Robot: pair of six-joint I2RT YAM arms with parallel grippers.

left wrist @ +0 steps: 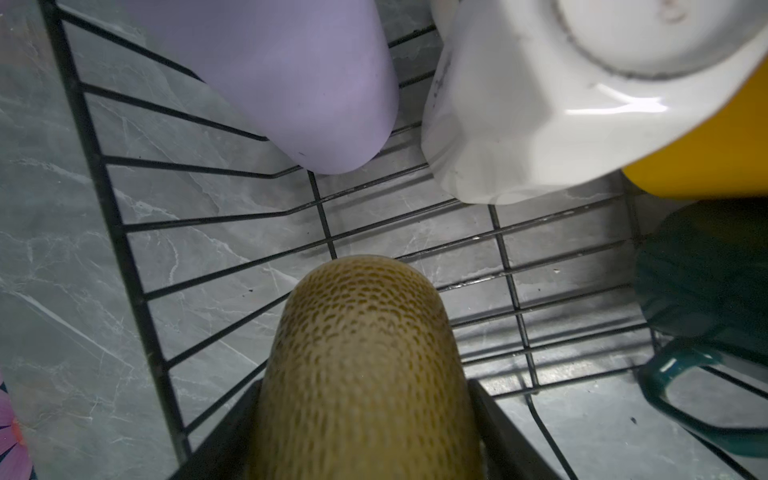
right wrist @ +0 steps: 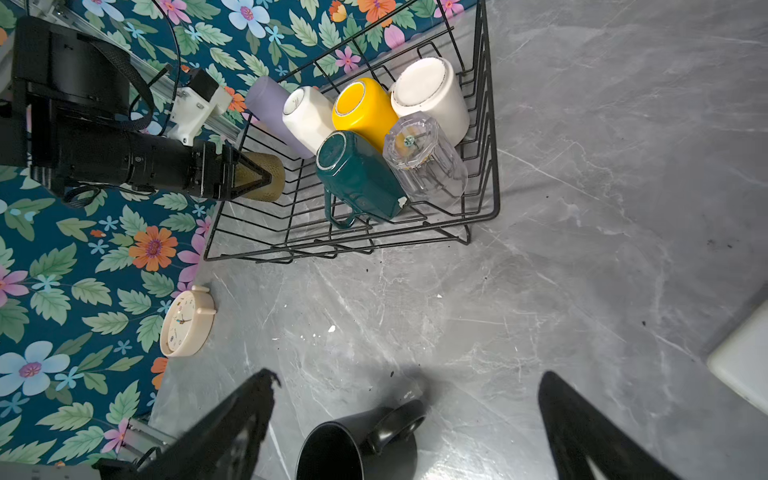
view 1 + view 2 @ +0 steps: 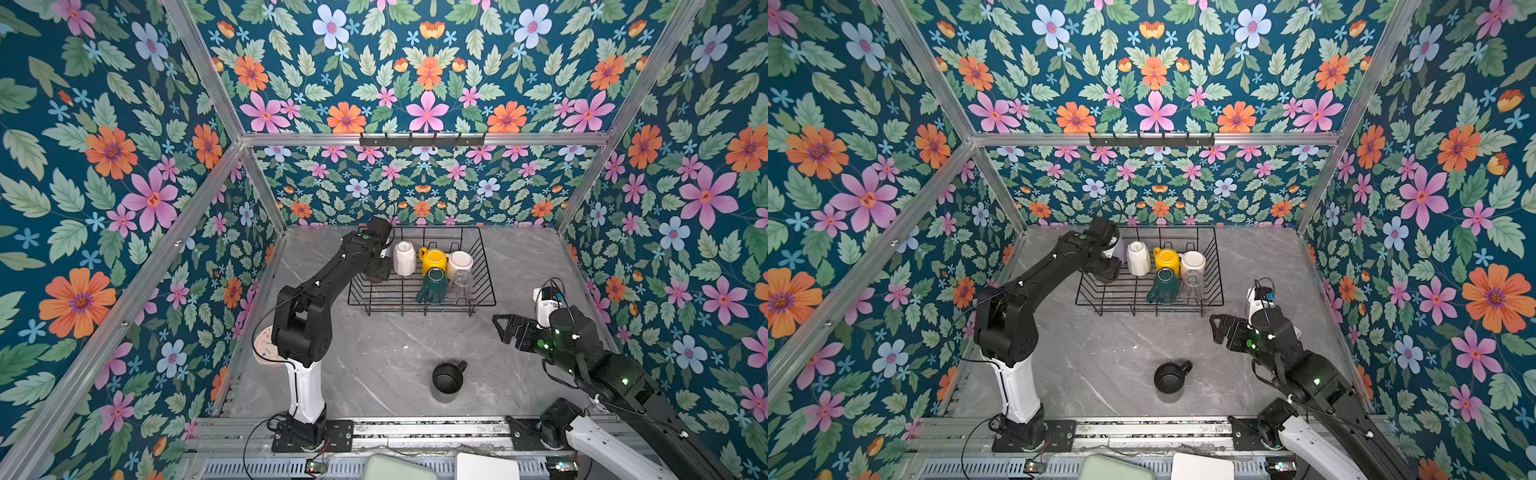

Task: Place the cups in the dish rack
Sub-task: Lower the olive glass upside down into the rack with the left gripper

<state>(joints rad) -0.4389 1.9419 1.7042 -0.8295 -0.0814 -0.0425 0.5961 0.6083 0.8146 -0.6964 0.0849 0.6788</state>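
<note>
Six cups point(image 3: 433, 259) sit in the black wire dish rack point(image 3: 374, 291); left gripper point(image 2: 257, 178) clamps one textured amber glass point(image 1: 365, 332) at its left end; one black mug point(image 3: 448, 380) stands before it, right gripper point(image 2: 409, 378) with jaws apart.

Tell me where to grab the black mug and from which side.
Probably take the black mug by its wall, coming straight down from above. It stands upright with its mouth open and nothing close around it. Put one finger inside and one outside, on the side away from the handle, which sticks out toward the far right. The open right gripper is nearest.
</note>
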